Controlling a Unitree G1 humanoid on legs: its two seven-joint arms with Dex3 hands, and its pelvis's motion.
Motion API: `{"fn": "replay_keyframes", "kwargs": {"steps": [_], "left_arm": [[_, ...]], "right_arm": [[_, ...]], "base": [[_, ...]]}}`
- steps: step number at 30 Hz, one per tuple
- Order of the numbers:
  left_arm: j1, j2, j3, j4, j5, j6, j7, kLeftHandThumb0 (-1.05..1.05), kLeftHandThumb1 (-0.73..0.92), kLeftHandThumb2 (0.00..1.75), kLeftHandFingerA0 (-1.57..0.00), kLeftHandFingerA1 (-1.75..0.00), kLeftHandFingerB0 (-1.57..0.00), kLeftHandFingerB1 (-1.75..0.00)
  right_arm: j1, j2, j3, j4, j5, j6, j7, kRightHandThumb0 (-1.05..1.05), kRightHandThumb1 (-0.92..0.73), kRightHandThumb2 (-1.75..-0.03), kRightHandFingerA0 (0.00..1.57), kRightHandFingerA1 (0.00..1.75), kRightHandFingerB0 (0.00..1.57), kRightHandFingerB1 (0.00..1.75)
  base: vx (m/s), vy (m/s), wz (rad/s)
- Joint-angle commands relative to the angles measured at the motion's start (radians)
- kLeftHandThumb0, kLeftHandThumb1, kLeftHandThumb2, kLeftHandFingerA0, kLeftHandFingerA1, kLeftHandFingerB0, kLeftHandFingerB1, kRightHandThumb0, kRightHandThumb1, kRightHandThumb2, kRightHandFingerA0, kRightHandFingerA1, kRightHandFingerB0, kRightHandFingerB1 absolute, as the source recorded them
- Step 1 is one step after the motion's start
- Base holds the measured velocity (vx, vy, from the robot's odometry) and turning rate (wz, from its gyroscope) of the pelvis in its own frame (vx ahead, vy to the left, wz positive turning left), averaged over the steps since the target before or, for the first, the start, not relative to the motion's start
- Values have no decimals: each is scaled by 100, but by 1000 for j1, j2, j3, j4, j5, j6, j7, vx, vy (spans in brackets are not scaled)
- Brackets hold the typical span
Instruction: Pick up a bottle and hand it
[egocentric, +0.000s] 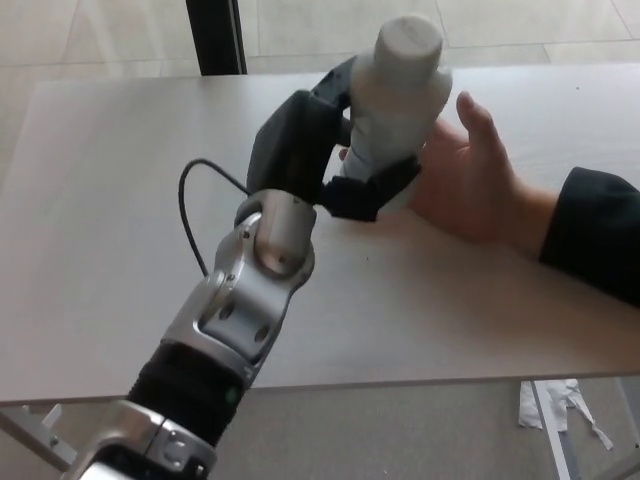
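Your left hand (335, 160) is wrapped around the white bottle (393, 100), thumb and fingers pressed against its lower body, and it carries the bottle clear of the white table (120, 200), roughly upright with the cap tipped a little away from you. So the pick-up half of the job looks done: the bottle is off the surface and firmly in your grasp. What remains is the handover. A person's hand (470, 180), palm up and open, lies on the table just to the right of the bottle, its dark sleeve (595, 235) at the picture's right edge. The bottle sits over or against the fingers of that palm, but you cannot tell from this view whether the two touch. I judge you are near the end: bring the bottle down into the palm, wait until the person's fingers curl around it, and only then loosen your hold. Let go too soon and the bottle may topple onto the table. Your right hand does not show.
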Motion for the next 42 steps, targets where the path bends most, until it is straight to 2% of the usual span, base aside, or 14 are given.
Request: {"fn": "replay_keyframes", "kwargs": {"steps": [1, 2, 3, 7, 10, 11, 13, 25, 27, 30, 31, 35, 41, 42], "left_arm": [[-222, 2, 5, 65, 25, 157, -96, -13, 55, 112, -94, -154, -84, -134], [-281, 1, -45, 107, 74, 225, -136, -9, 62, 95, -90, -167, -79, -137], [-345, 10, -117, 180, 133, 246, -190, -21, 70, 62, -78, -106, -76, -64], [-440, 9, -210, 306, 174, 343, -299, -30, 82, 64, -60, -90, -59, -62], [-556, -20, -339, 478, 243, 397, -439, -22, 58, 59, -75, -138, -49, -52], [-562, -25, -356, 499, 248, 400, -441, -21, 54, 59, -76, -148, -53, -56], [-565, -32, -384, 529, 259, 397, -429, -24, 56, 59, -71, -146, -55, -61], [-626, -95, -526, 696, 289, 361, -415, -32, 48, 55, -76, -162, -58, -71], [-620, -101, -528, 698, 290, 369, -418, -41, 41, 53, -85, -157, -65, -69], [-608, -104, -513, 695, 286, 373, -396, -37, 47, 55, -77, -167, -62, -76], [-611, -110, -506, 701, 287, 376, -384, -27, 53, 58, -74, -165, -56, -73], [-617, -128, -468, 713, 275, 383, -365, -26, 53, 57, -74, -163, -49, -62], [-630, -149, -429, 729, 274, 382, -378, -26, 54, 59, -73, -158, -50, -64], [-623, -150, -420, 725, 270, 382, -364, -26, 54, 58, -74, -158, -55, -68]], "right_arm": [[-10, -26, 22, -5, -21, 18, -32, -105, -43, -120, 157, 168, 29, 104], [-18, -24, 27, -1, -25, 23, -38, -105, -44, -124, 157, 174, 32, 107], [-26, -25, 30, 1, -25, 38, -42, -105, -44, -123, 157, 175, 32, 106], [-35, -5, 51, -47, -34, 92, -62, -105, -43, -124, 157, 175, 38, 110], [-23, 10, 71, -79, -42, 84, -52, -60, -14, -104, 156, 153, 36, 91], [-18, 16, 76, -92, -40, 76, -40, -105, -60, -93, 84, 175, 19, 151], [-15, 21, 85, -104, -44, 82, -38, -105, -41, -117, 157, 164, 29, 105], [17, 100, 71, -256, 48, 138, 31, -105, -42, -118, 157, 171, 51, 111], [26, 111, 61, -288, 57, 145, 18, -105, -54, -83, 157, 167, 48, 130], [33, 113, 65, -322, 59, 175, 25, -105, -42, -116, 157, 169, 49, 112], [33, 118, 59, -337, 75, 199, 28, -105, -51, -82, 157, 165, 41, 131], [47, 126, 56, -369, 78, 237, 27, -105, -39, -113, 157, 166, 54, 115], [57, 131, 56, -373, 59, 208, 19, -105, -54, -82, 157, 167, 41, 133], [55, 134, 51, -375, 68, 210, 22, -105, -38, -112, 157, 168, 53, 116]], "base": [[0, 0, 0], [0, 0, 0], [0, 0, 0], [0, 0, 0], [0, 0, 0], [0, 0, 0], [0, 0, 0], [0, 0, 0], [0, 0, 0], [0, 0, 0], [0, 0, 0], [0, 0, 0], [0, 0, 0], [0, 0, 0]]}}
